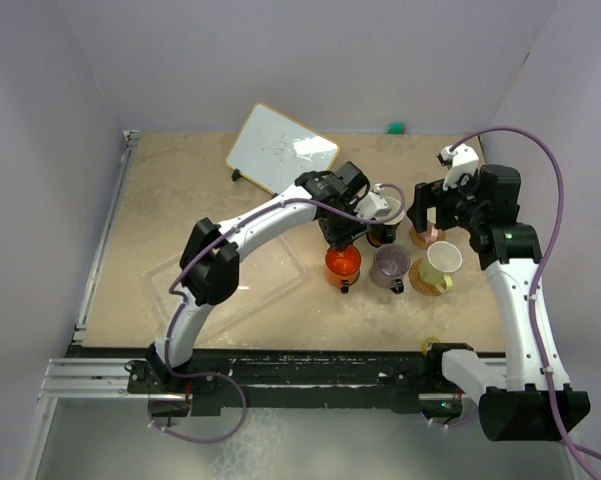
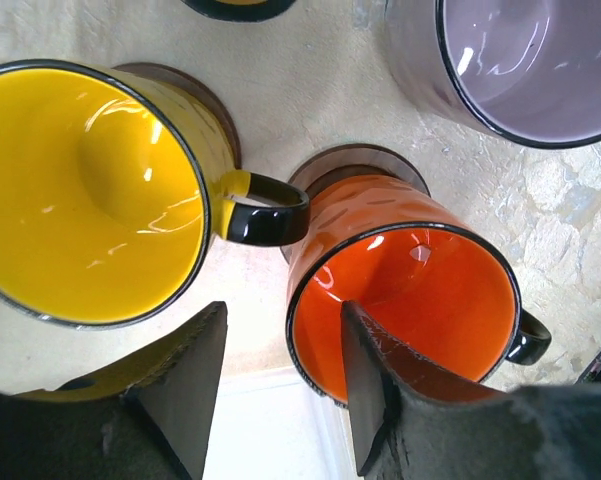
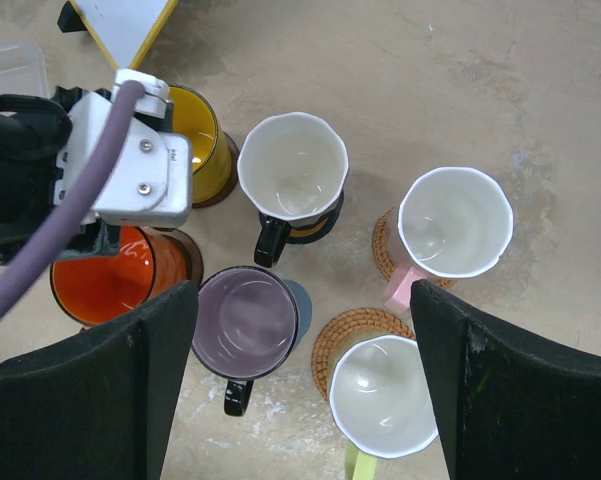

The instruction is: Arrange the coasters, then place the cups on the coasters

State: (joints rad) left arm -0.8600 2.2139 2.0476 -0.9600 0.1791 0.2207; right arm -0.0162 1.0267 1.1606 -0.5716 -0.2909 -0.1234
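Observation:
Six cups stand close together, all but the mauve-grey one on a coaster. My left gripper [image 2: 283,310] is open astride the back rim of the orange-red cup [image 2: 410,290], one finger inside it and one outside; neither presses the wall. That cup rests on a dark brown coaster [image 2: 360,160]. The yellow cup [image 2: 90,190] stands to its left in the left wrist view. My right gripper [image 3: 302,300] hangs open above the mauve-grey cup [image 3: 245,322], the black cup with white interior [image 3: 293,165], the white-pink cup [image 3: 453,222] and the pale yellow-green cup [image 3: 385,395]. The last sits off-centre on a tan woven coaster [image 3: 345,330].
A small whiteboard [image 1: 280,150] stands at the back of the table. A clear plastic tray [image 1: 230,285] lies at the left, under the left arm. A small green object [image 1: 395,127] sits by the back wall. Walls close in the table on three sides.

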